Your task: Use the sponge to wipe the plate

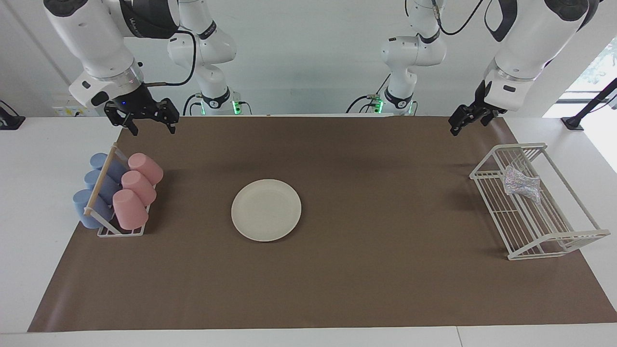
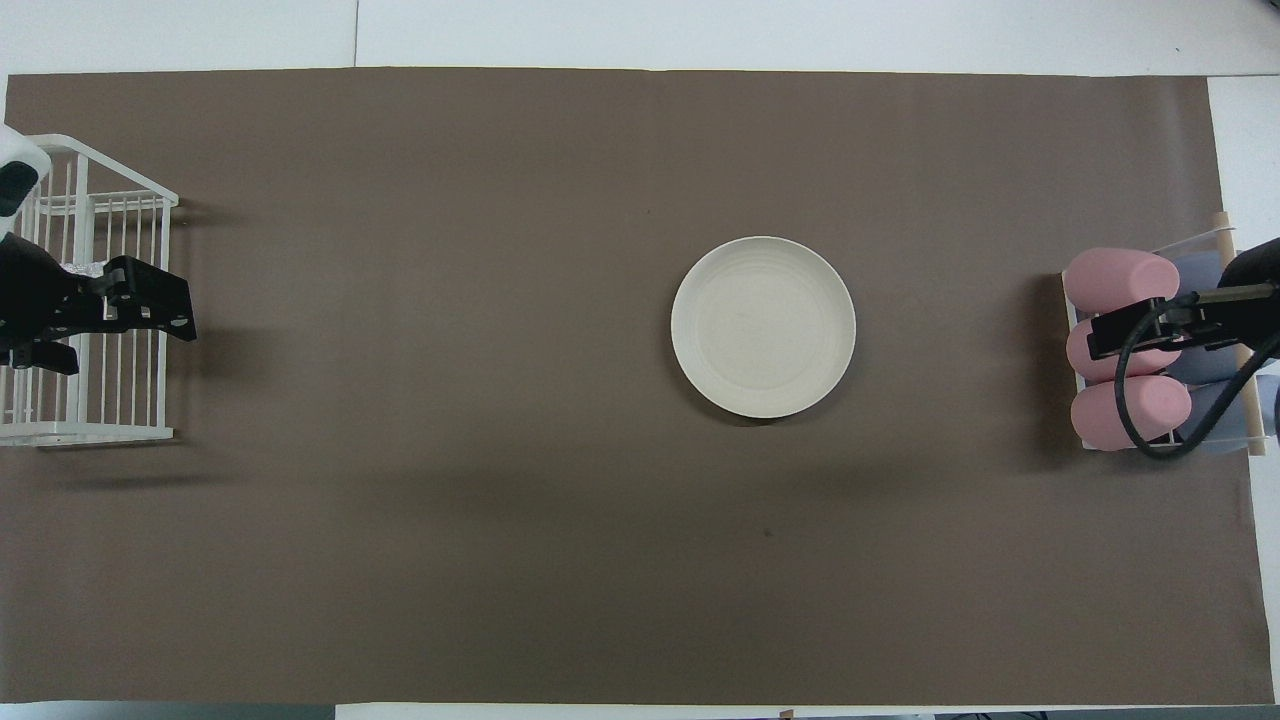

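Brown paper matting (image 1: 366, 270) covers most of the white table (image 1: 29, 231), and it is the biggest thing we see. On it, at the left arm's end, stands a white wire rack (image 1: 554, 238), and at the right arm's end a smaller rack (image 1: 120, 232) with a wooden rail holds pink cups (image 1: 129, 208) and blue cups (image 1: 83, 207) lying on their sides.

Next in size is the plate (image 1: 266, 209), round and cream-white, lying flat on the matting between the two racks, somewhat toward the right arm's end and well apart from both. We see nothing on it.

The sponge (image 1: 520, 184), silvery and speckled with a pinched middle, rests inside the wire rack, in the part of it nearer to the robots. In the overhead view we cannot make it out, since the left arm covers that part of the rack.

The left gripper (image 1: 462, 123) hangs in the air above the matting's edge, just beside the wire rack's robot-side end; its fingers stand apart and hold nothing. The right gripper (image 1: 152, 123) hangs above the cup rack's robot-side end, its two fingers spread wide with nothing between them. Neither gripper touches anything.
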`<action>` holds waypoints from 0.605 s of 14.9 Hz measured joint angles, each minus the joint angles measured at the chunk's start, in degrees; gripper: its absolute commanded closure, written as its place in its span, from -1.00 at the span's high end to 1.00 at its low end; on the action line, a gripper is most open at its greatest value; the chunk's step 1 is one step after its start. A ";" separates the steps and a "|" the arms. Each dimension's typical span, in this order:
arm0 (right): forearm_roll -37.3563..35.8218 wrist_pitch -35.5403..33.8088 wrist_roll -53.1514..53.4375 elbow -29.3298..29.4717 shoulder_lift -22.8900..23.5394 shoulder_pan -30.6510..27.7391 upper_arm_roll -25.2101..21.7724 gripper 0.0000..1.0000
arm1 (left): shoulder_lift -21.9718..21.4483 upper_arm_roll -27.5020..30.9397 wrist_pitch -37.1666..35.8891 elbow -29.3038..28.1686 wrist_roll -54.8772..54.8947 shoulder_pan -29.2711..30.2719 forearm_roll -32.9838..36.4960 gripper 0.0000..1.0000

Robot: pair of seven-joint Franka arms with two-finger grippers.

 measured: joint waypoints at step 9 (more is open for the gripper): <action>0.00 -0.01 0.00 0.00 0.00 0.25 -0.27 1.00 | -0.11 -0.79 3.12 -3.82 1.00 0.01 -3.11 1.00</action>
